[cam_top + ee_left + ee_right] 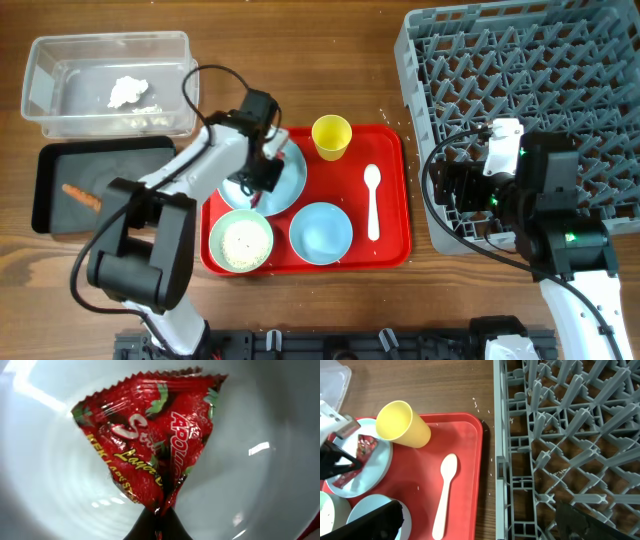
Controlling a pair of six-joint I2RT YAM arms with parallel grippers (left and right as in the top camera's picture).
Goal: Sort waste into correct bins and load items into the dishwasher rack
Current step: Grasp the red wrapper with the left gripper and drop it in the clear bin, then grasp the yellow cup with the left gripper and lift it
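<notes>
My left gripper [160,527] is shut on the bottom corner of the small red printed wrapper [150,435], just over the wide light-blue plate [265,420]. In the overhead view this gripper [255,180] sits over the plate [288,190] and hides the wrapper. The right wrist view shows the wrapper [357,457] on the plate. My right gripper [455,195] is open and empty over the left edge of the grey dishwasher rack [540,80]. On the red tray [388,250] stand the yellow cup [331,136], white spoon [373,200], light-blue bowl [321,233] and pale bowl [241,241] with rice.
The clear tub [40,100] at the back left holds a crumpled white tissue [127,92]. The black tray [50,190] in front of it holds the carrot-like stick [81,197]. A few rice grains lie on the wood between the red tray and the rack.
</notes>
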